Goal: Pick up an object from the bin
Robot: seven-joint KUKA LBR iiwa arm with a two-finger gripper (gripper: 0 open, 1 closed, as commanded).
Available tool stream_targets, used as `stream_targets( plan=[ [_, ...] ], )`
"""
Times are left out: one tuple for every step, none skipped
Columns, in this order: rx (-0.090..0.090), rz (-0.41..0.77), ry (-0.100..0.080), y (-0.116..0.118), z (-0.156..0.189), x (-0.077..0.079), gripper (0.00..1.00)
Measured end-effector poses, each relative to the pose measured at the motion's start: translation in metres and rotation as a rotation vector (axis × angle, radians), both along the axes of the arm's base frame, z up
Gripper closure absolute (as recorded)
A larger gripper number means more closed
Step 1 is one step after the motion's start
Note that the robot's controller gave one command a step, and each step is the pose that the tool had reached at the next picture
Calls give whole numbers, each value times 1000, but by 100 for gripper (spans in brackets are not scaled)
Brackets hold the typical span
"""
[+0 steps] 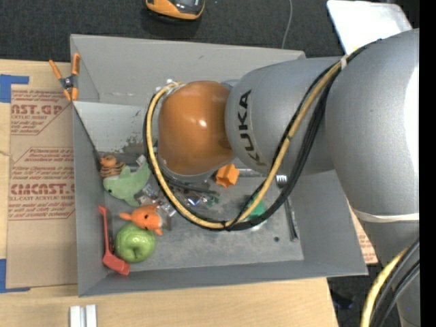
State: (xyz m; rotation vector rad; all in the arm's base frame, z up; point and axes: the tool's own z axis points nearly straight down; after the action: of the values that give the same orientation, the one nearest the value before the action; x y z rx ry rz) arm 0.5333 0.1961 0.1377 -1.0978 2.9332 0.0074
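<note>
My tool (194,195) hangs over the bin (225,256) under my orange cover (191,125); released or clenched, I cannot tell. The green apple (135,244), near left beside an orange fish (144,218), looks light, hard and slick, so I'd grip across its middle.

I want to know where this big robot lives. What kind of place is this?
Probably a robot lab or test bench. A big grey KUKA arm reaches into a grey metal bin holding small toys, like a green apple and an orange fish.
</note>
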Motion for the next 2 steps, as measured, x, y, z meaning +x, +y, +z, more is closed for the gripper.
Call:
stream_targets(
  plan=[
    [0, 168, -6, 7, -18, 3, 100],
    [6, -227, -3, -15, -26, 6, 100]
  ],
)
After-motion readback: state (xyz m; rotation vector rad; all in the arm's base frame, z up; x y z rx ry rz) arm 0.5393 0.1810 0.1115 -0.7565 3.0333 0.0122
